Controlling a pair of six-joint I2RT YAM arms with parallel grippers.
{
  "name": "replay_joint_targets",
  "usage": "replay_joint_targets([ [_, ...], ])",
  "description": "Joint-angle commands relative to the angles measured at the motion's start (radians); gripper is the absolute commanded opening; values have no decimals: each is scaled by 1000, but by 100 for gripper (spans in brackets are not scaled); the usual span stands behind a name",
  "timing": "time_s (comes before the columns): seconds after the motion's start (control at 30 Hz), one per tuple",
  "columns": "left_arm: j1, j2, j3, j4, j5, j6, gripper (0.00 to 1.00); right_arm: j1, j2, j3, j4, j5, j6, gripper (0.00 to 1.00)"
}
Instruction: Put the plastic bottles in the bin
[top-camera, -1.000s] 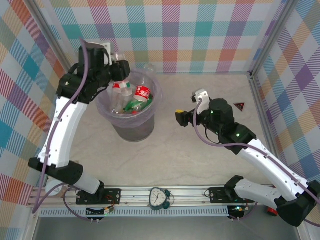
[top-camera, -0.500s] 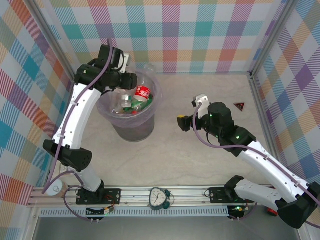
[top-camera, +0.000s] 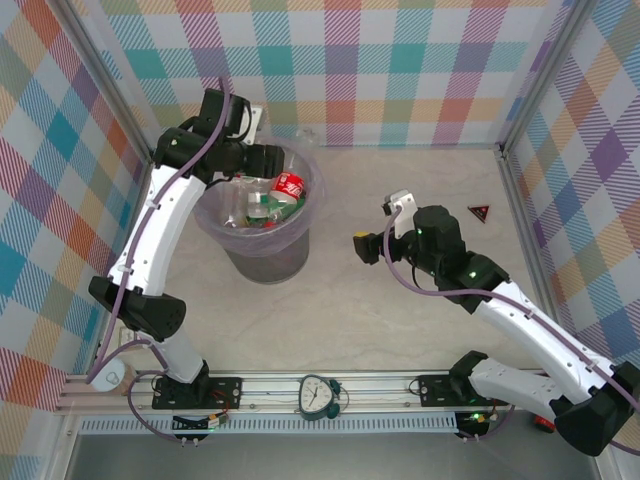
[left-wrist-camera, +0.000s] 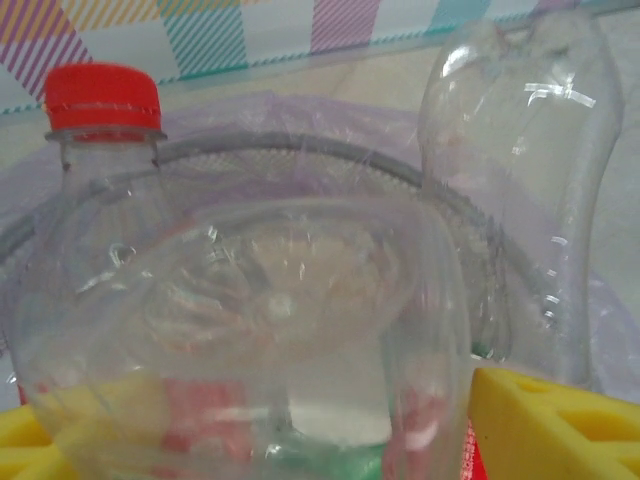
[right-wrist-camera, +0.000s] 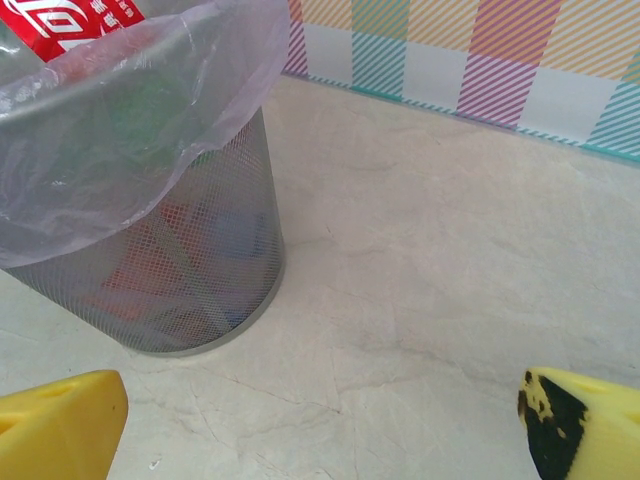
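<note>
Presently we find a clear bottle (left-wrist-camera: 250, 330) with a red cap (left-wrist-camera: 102, 100) lying between the yellow fingers (left-wrist-camera: 560, 425) of the left gripper (top-camera: 264, 158), close against its wrist camera. It sits above the mouth of the bin (top-camera: 268, 262), near the far-left rim. We cannot tell whether the gripper is clamped on the bottle or has let it go.

Inside the bin lie other bottles, among them a red-labelled bottle (top-camera: 288, 184). A second clear bottle (left-wrist-camera: 520, 170) stands up at the far rim, just beside the left gripper.

We judge the step in hand to be the drop. To do it well, the gripper should be released fully while over the open mouth, not over the rim, so the bottle falls inside the lilac liner (right-wrist-camera: 150, 120). The gripper should then rise straight up before swinging away, so that it neither snags the liner nor topples the bottle at the rim.

The right gripper (top-camera: 365, 245) is spread wide and holds nothing, hovering over bare desk (top-camera: 400, 320), well apart from the bin.
</note>
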Motion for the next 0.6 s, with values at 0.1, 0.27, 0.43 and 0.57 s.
replay_joint_targets([
  [0.1, -1, -107, -31, 87, -39, -18, 81, -9, 50, 52, 64, -34, 14, 99],
  [0.27, -3, -117, -65, 104, -93, -18, 73, -9, 68, 60, 75, -52, 21, 99],
  [0.43, -14, -85, -90, 119, -77, -18, 60, -9, 72, 53, 68, -52, 24, 99],
  [0.57, -30, -50, -91, 119, -94, -16, 54, -9, 77, 54, 67, -51, 21, 99],
])
